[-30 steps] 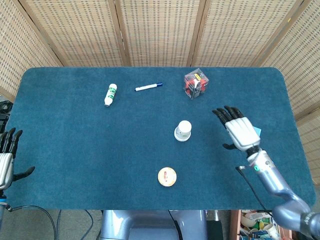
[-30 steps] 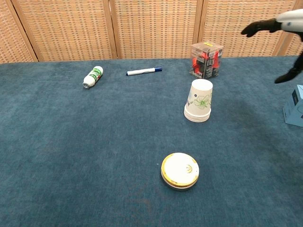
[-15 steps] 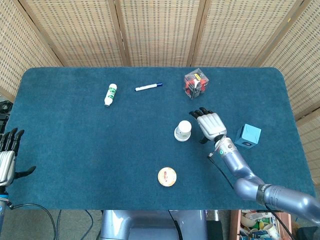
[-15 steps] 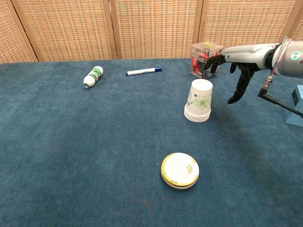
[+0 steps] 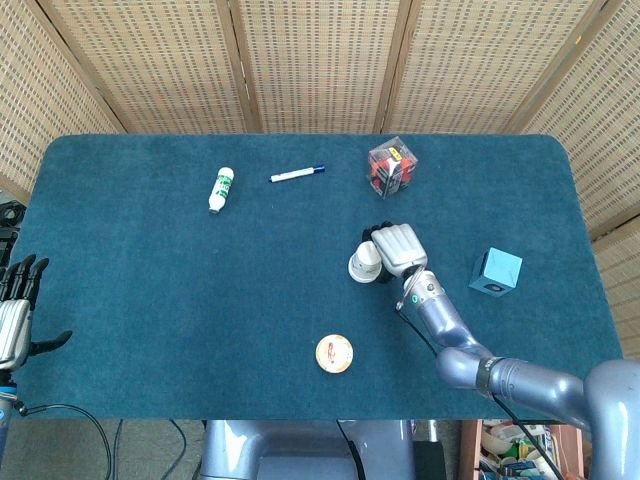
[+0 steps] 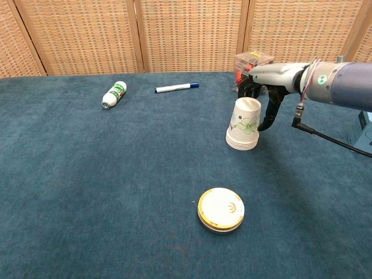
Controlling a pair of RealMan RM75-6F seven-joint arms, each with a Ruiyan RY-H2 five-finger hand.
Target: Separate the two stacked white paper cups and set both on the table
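The two stacked white paper cups [image 5: 366, 262] stand upside down near the table's middle; the chest view shows a green flower print on the stacked cups [image 6: 244, 124]. My right hand [image 5: 397, 245] is right beside the stack on its right. In the chest view the right hand [image 6: 261, 87] has its fingers curled behind the cup's top and its thumb hanging down by the cup's right side. I cannot tell whether it touches the stack. My left hand [image 5: 12, 320] hangs open off the table's left edge, holding nothing.
A small white bottle [image 5: 221, 188] and a marker [image 5: 297, 174] lie at the back left. A clear box with red contents [image 5: 392, 166] stands just behind the cups. A blue cube [image 5: 497, 271] sits to the right, and a round yellow-rimmed lid [image 5: 334, 353] lies near the front.
My right hand has swept left from the blue cube's side to the cup stack and now brackets it. The cups and the left hand have stayed put.
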